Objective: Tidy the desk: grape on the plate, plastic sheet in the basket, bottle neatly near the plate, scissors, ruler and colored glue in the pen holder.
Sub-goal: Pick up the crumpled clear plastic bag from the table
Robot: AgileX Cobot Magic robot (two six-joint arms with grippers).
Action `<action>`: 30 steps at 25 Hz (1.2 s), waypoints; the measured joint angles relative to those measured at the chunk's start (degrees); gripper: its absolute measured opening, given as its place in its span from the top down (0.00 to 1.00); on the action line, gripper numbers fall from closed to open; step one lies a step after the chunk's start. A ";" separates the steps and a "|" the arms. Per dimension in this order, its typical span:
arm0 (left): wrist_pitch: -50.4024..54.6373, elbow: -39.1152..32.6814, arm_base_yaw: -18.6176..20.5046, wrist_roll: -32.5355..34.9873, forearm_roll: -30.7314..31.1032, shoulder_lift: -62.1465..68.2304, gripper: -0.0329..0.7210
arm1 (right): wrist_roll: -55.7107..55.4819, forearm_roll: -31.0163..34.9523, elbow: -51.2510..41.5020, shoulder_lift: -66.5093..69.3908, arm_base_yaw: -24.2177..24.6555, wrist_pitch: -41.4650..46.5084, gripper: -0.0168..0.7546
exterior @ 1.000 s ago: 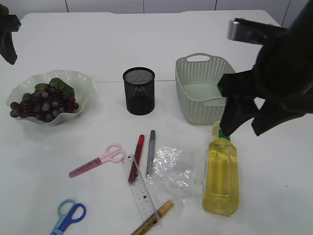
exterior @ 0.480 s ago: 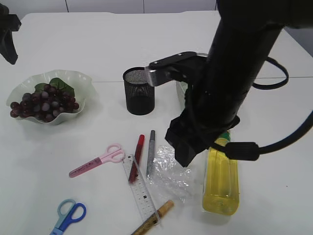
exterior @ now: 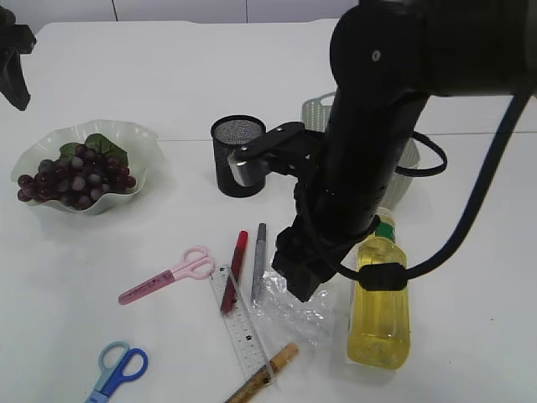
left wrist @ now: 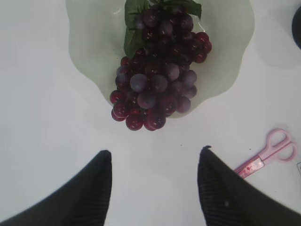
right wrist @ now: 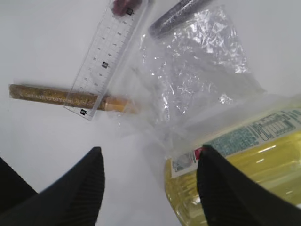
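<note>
The right gripper (right wrist: 148, 183), having swung in from the frame's right edge, is now hovering open and empty over the plastic sheet (exterior: 294, 294) at lower centre. It is likely lining up to lift the sheet for the basket (exterior: 312, 107).

Your white table (exterior: 101, 75) carries a wavy plate (exterior: 134, 134) at the left, a black mesh pen holder (exterior: 226, 168) mid-table and a pale basket (exterior: 323, 109) behind the arm. Nearer you lie pink scissors (exterior: 168, 275), blue scissors (exterior: 117, 371), a clear ruler (exterior: 239, 323) (one end over a gold glue stick (exterior: 262, 374)), red (exterior: 235, 269) and grey (exterior: 258, 260) glue pens, the crumpled plastic sheet (exterior: 294, 311) and a yellow bottle (exterior: 379, 306) on its side.
</note>
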State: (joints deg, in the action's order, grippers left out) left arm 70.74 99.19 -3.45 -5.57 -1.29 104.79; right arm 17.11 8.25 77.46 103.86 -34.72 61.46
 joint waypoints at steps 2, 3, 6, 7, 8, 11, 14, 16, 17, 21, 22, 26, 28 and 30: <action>0.00 0.00 0.00 0.00 0.00 0.00 0.39 | 0.11 0.21 0.00 0.93 0.00 -0.29 0.39; 0.00 0.00 0.00 0.00 0.10 0.00 0.39 | 0.24 0.33 0.00 1.38 -0.28 -0.52 0.39; 0.00 0.00 0.00 0.00 0.72 0.00 0.39 | 1.10 0.43 0.00 2.27 -1.73 -1.17 0.39; 0.00 0.00 0.00 0.00 0.83 0.00 0.39 | 1.33 0.43 0.00 2.38 -2.37 -1.83 0.39; 0.00 0.00 0.00 0.00 0.85 0.00 0.39 | 1.60 0.43 0.00 2.59 -2.97 -2.61 0.39; 0.00 0.00 0.00 0.00 1.29 0.00 0.39 | 1.82 -0.98 0.04 3.40 -3.98 -3.87 0.39; 0.00 0.00 0.00 0.00 1.72 0.00 0.39 | 1.57 -3.32 0.04 4.84 -4.12 -4.10 0.39; 0.00 0.00 0.00 0.00 2.12 0.00 0.39 | 1.03 -4.90 0.04 5.55 -4.12 -4.24 0.39; 0.00 0.00 0.00 0.00 2.26 0.00 0.39 | 1.02 -5.33 0.04 5.98 -4.12 -4.48 0.39; 0.00 0.00 0.00 0.00 2.46 0.00 0.39 | 0.93 -5.80 0.04 7.68 -4.12 -6.16 0.39; 0.00 0.00 0.00 0.00 2.46 0.00 0.39 | 0.93 -5.91 0.04 7.94 -4.12 -6.86 0.39; 0.00 0.00 0.00 0.00 2.99 0.00 0.39 | 0.93 -6.13 0.04 9.57 -4.12 -8.12 0.39; 0.00 0.00 0.00 0.00 3.11 0.00 0.39 | 0.93 -6.26 0.04 10.51 -4.12 -8.51 0.39; 0.00 0.00 0.00 0.00 3.32 0.00 0.39 | 0.93 -6.36 0.04 11.23 -4.12 -8.75 0.39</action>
State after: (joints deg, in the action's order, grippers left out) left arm 70.74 99.19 -3.45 -5.57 2.02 104.79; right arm 18.03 1.89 77.50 115.09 -38.83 52.71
